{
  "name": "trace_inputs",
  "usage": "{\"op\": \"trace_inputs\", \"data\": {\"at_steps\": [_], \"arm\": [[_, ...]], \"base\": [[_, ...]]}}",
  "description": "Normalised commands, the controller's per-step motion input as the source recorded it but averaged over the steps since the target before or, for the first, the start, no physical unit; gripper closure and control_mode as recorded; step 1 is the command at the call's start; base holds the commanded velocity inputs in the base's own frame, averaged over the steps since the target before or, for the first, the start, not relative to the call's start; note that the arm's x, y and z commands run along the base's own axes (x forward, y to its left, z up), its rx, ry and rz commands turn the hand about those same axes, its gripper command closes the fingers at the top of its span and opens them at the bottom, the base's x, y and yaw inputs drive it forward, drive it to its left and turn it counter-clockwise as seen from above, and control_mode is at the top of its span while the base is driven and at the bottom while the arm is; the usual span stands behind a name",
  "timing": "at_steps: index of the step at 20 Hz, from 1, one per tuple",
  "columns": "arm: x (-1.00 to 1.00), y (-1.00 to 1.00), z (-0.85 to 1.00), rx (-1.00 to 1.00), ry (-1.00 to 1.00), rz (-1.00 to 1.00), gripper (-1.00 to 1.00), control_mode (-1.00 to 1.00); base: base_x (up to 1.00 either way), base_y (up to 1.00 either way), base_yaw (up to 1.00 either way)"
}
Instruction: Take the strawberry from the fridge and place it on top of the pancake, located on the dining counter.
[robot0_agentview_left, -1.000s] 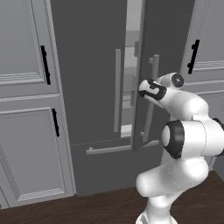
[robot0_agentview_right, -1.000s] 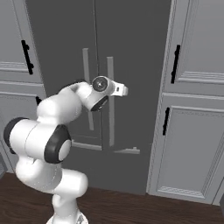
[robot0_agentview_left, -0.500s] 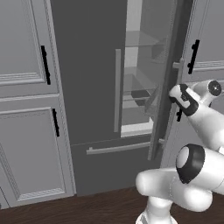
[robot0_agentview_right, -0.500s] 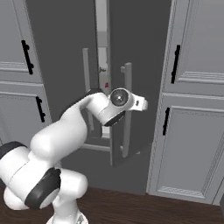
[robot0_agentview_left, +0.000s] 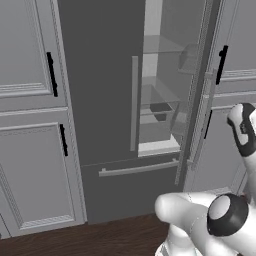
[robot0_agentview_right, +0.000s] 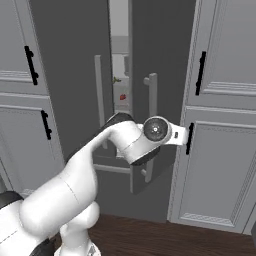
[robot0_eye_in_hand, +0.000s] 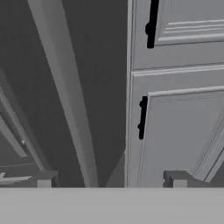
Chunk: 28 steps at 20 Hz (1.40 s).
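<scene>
- fridge (robot0_agentview_left: 107, 100) dark grey, right door swung partly open, left door shut; bottom drawer (robot0_agentview_left: 135, 187) shut with one long horizontal grey handle
- inside, left base view: pale walls, glass shelves (robot0_agentview_left: 162, 50) stacked, a dark tray-like item (robot0_agentview_left: 161, 107) on a middle shelf, white bin (robot0_agentview_left: 159, 146) at the bottom; contents otherwise too blurred to name
- right base view, through the narrow door gap: one small red spot, likely the strawberry (robot0_agentview_right: 122, 97), on an inner shelf; one small yellowish-green item (robot0_agentview_right: 116, 79) on the shelf above it
- strawberry: tiny, red, green top too small to make out; sits inside the fridge, apart from the arm
- count: 2 upright grey door handles (robot0_agentview_right: 99, 102) on the fridge, 1 drawer handle, 4 black cabinet handles (robot0_agentview_left: 51, 74) in left base view
- light grey cabinets (robot0_agentview_left: 30, 125) on both sides of the fridge, dark wood floor (robot0_agentview_left: 100, 240) below
- claw (robot0_eye_in_hand: 109, 180): two grey tips at the bottom of hand view, spread well apart, nothing between them
- hand view looks at the open door's edge and handle, with the right cabinet just beside
- arm wrist sits in front of the open right door, near its handle
</scene>
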Motion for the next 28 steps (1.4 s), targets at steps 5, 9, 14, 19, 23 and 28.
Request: {"op": "trace_inputs", "data": {"at_steps": [5,9,14,19,23,28], "arm": [[-0.23,0.93,0.58,-0.47,0.38,0.17,-1.0,-1.0],[-0.28,1.0,0.59,-0.56,0.38,0.28,-1.0,-1.0],[-0.35,0.89,0.12,-0.56,0.44,0.45,-1.0,-1.0],[0.02,0.59,0.0,-0.48,0.41,0.45,-1.0,-1.0],[0.57,0.04,0.0,-0.36,0.38,0.36,-1.0,-1.0],[0.79,0.0,0.06,-0.3,0.42,0.29,-1.0,-1.0]], "base": [[0.0,0.0,0.0],[0.0,0.0,0.0],[0.0,0.0,0.0],[0.0,0.0,0.0],[0.0,0.0,0.0],[0.0,0.0,0.0]]}}
